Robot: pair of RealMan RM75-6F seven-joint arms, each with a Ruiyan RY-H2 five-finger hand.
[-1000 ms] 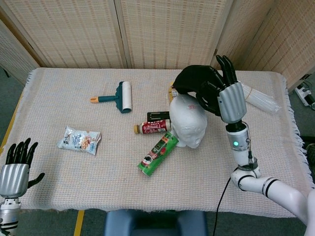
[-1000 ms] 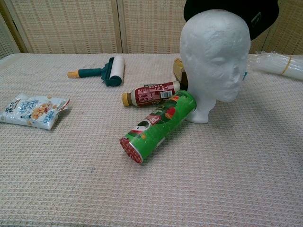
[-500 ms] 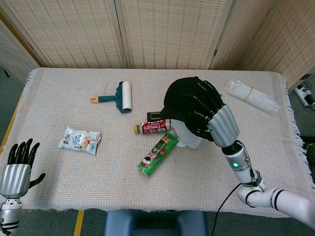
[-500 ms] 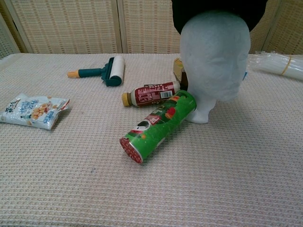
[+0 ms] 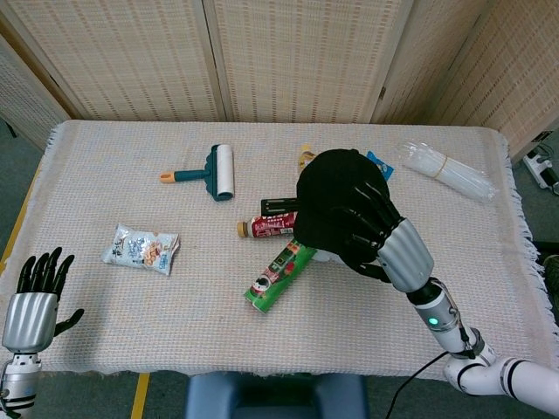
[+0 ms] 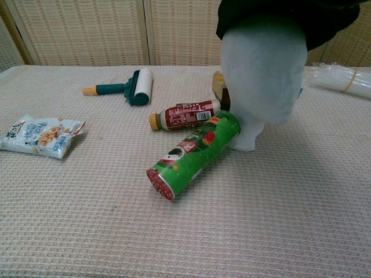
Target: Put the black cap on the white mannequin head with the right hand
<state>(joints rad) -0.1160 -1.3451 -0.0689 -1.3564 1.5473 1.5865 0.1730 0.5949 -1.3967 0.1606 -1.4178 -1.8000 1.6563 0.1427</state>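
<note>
The black cap (image 5: pixel 332 196) lies over the top of the white mannequin head (image 6: pixel 264 81), which stands upright near the table's middle; in the head view the cap hides nearly all of it. In the chest view the cap (image 6: pixel 290 14) covers only the very top of the head. My right hand (image 5: pixel 376 236) lies on the cap's near right side, its dark fingers spread over the fabric and holding it. My left hand (image 5: pixel 35 297) hovers at the table's near left corner, fingers apart, holding nothing.
A green snack can (image 5: pixel 279 275) lies against the mannequin's base, with a red bottle (image 5: pixel 266 228) just behind it. A lint roller (image 5: pixel 214 172) and a snack bag (image 5: pixel 141 248) lie to the left. Clear plastic bags (image 5: pixel 441 168) sit at the far right.
My right hand brought the cap from behind and above the mannequin head forward and down onto its crown. The left hand has barely moved.
</note>
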